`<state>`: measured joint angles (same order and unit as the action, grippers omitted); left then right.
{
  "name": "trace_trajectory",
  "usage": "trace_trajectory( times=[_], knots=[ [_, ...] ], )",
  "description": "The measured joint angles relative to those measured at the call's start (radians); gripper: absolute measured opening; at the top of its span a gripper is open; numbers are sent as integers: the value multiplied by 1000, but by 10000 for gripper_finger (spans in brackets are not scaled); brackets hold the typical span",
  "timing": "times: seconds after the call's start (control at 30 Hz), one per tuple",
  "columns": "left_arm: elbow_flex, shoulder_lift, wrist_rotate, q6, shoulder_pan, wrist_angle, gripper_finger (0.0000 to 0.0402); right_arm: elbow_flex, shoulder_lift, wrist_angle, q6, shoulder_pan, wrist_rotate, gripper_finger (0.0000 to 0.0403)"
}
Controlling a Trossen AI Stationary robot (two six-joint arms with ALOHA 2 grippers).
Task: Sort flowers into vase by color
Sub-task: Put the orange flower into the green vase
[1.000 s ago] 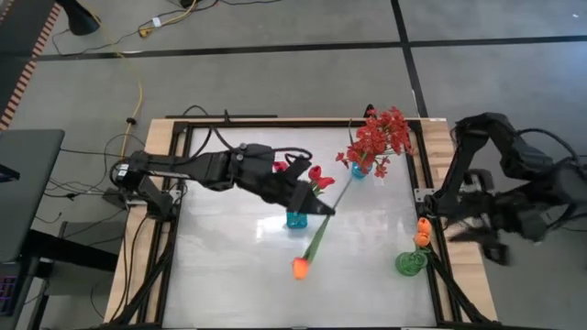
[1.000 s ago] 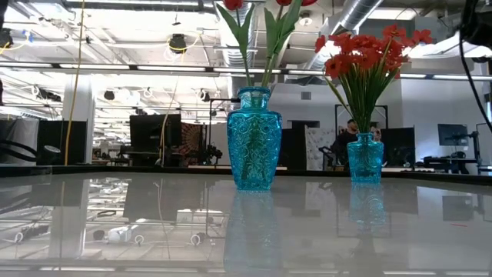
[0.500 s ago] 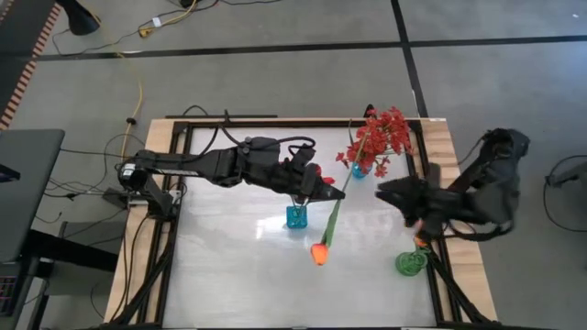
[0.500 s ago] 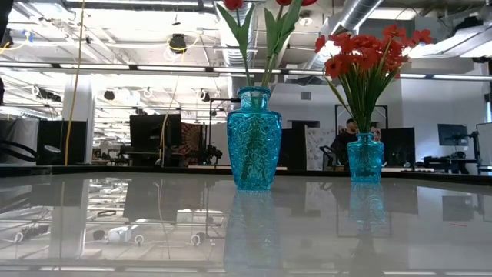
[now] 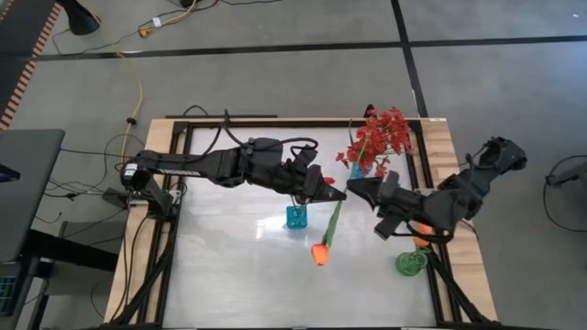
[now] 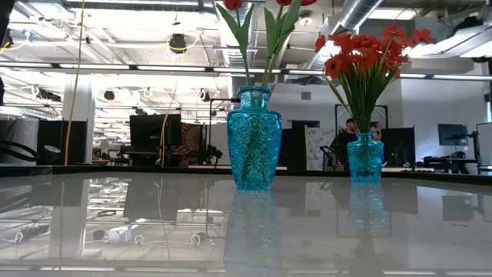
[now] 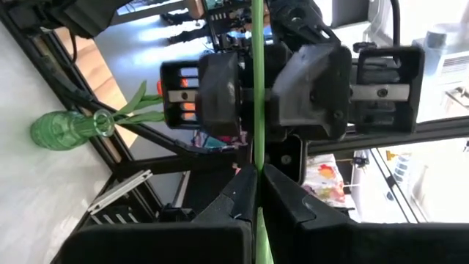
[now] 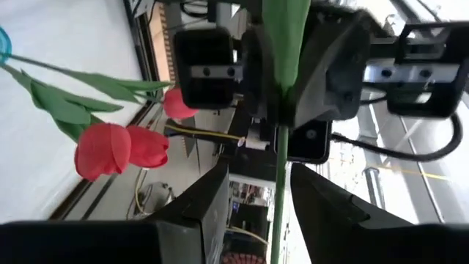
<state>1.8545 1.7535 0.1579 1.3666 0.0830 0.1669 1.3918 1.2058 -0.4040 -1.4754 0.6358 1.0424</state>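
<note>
Left gripper (image 5: 337,194) clamped on orange tulip's stem (image 5: 330,220) — right gripper (image 5: 359,190) apparently parted around it.

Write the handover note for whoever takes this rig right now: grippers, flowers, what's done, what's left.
Left gripper: shut on the orange tulip's stem, holding it in the air above mid-table, bud hanging down.
Right gripper: facing the left one, fingers part open either side of the same stem; a grip is not clear.
Vases: near blue vase holds red tulips; far blue vase holds the red blossom spray; green vase, at the table's right edge, holds an orange flower.
Done: reds sit in the blue vases, one orange in the green.
Left: likely hand the tulip across and put it in the green vase.
</note>
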Motion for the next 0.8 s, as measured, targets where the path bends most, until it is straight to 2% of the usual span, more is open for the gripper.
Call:
trace_trajectory(
  times=[0.37, 0.8],
  knots=[
    [0, 0, 29, 0, 0, 10, 0, 0, 20, 2, -2, -40, -17, 165],
    [0, 0, 39, 6, 0, 62, 0, 0, 25, 2, -2, -40, -20, 73]
  ],
)
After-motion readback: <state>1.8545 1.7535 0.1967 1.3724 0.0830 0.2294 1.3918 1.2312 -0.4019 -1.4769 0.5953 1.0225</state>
